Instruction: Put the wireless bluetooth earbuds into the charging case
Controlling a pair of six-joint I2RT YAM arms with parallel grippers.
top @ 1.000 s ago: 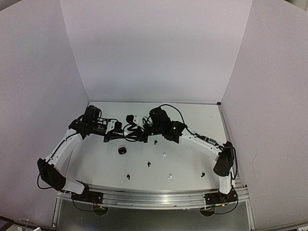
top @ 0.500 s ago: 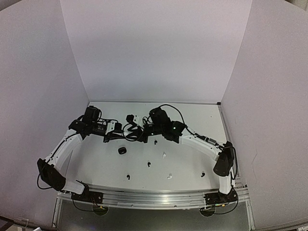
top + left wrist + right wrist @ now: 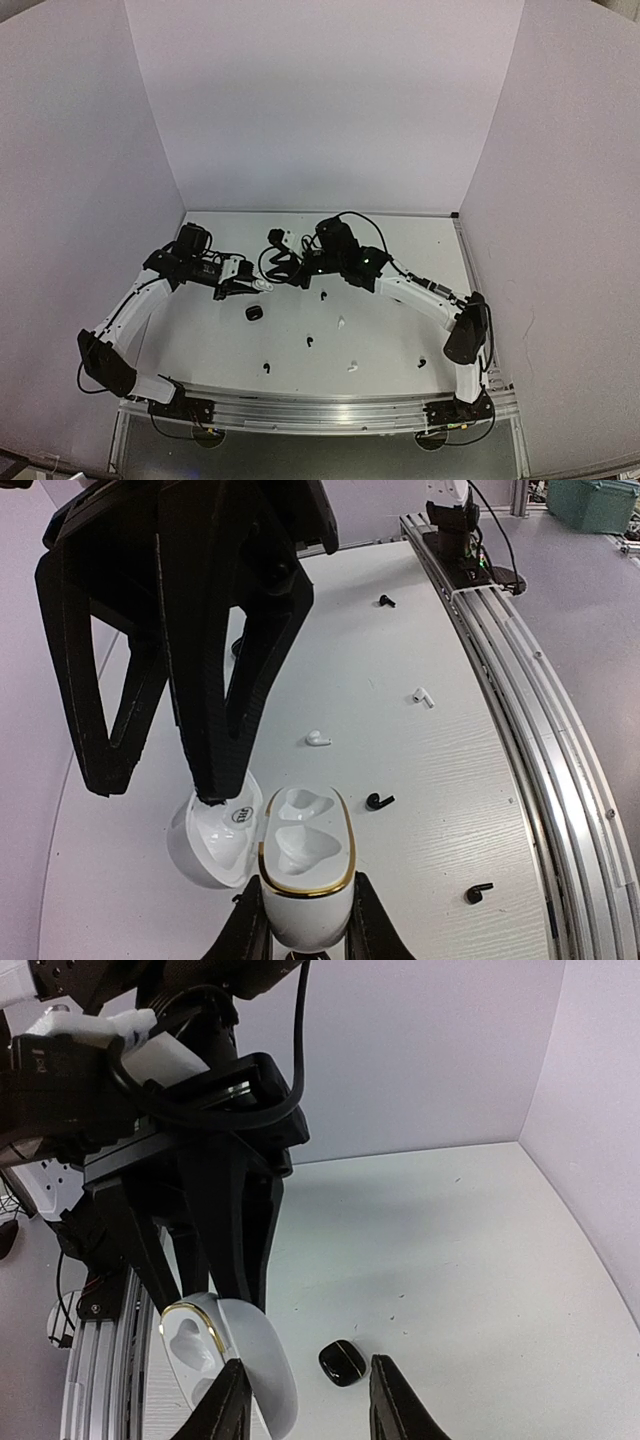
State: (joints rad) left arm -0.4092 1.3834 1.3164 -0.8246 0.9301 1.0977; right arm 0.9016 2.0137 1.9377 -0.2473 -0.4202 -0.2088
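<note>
Tiny stemmed plastic earbuds (image 3: 378, 801), some black and some white, lie scattered on the white table (image 3: 450, 810), nearer than the white glossy gold-rimmed charging case (image 3: 300, 865). The left gripper (image 3: 305, 925) is clamped on the case's body, whose lid (image 3: 215, 840) hangs open. The right gripper (image 3: 305, 1405) has its jaws apart, with one finger (image 3: 215, 770) touching the lid.

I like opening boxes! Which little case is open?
The white gold-rimmed case in the left gripper: its lid is flipped back, showing empty pockets. The black case on the table is shut.
</note>
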